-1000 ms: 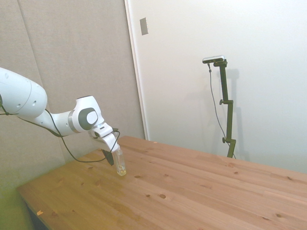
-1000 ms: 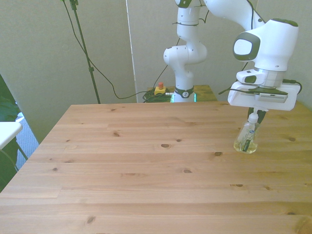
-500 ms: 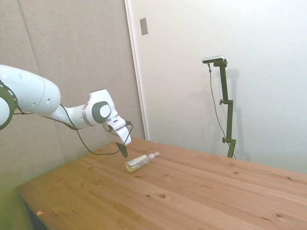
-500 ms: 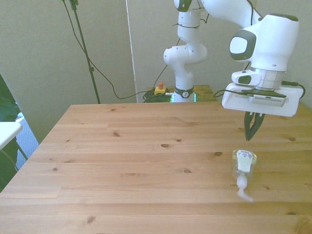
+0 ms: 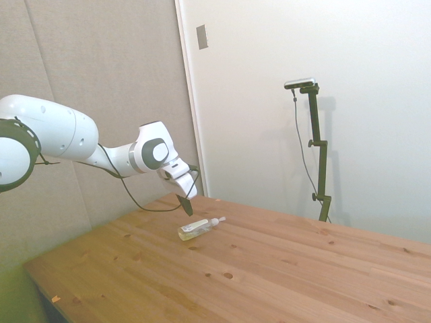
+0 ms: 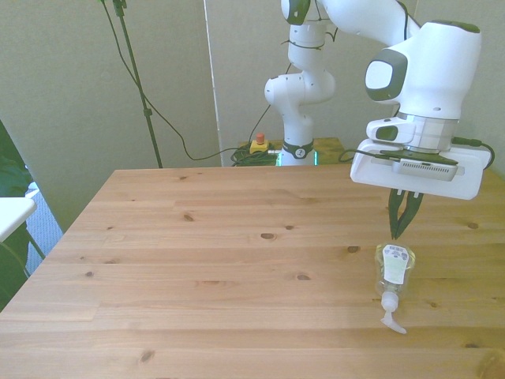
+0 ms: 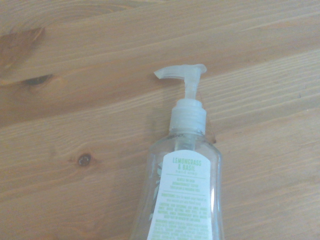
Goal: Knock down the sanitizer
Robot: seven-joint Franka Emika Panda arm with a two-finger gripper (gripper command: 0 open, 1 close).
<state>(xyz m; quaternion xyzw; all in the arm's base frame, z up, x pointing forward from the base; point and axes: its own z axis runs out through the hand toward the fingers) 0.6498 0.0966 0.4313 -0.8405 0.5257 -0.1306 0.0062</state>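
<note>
- Now you are looking at the slim clear plastic sanitizer bottle with the white pump nozzle (image 6: 392, 278) lying flat on its side on the pale wooden plank table (image 6: 197, 268); a second ago it was standing, tilted, under the tool, and half a second ago it was already down, so it is settling rather than rolling.
- Relative to the bottle, the white arm's black two-finger gripper (image 6: 401, 223) is hanging in the air just above and behind the bottle's base, touching nothing, and it is sitting a little higher than it was half a second ago.
- Its fingers are drawn close together to a narrow point and are gripping nothing; the side view is showing the same (image 5: 184, 204), with the bottle (image 5: 197, 228) lying just beside and below the tips.
- By my judgement the knock-down is done: the bottle is resting on its long side, nozzle pointing away from the gripper, and you are only needing to pull the arm clear.
- Up close in the wrist view, the white-and-green label (image 7: 181, 192) on the bottle is reading "LEMONGRASS & BASIL"; the finer print below it is too small to read, and no brand name is showing.
- A faint yellowish tint is showing at the bottle's base end in the side view.
</note>
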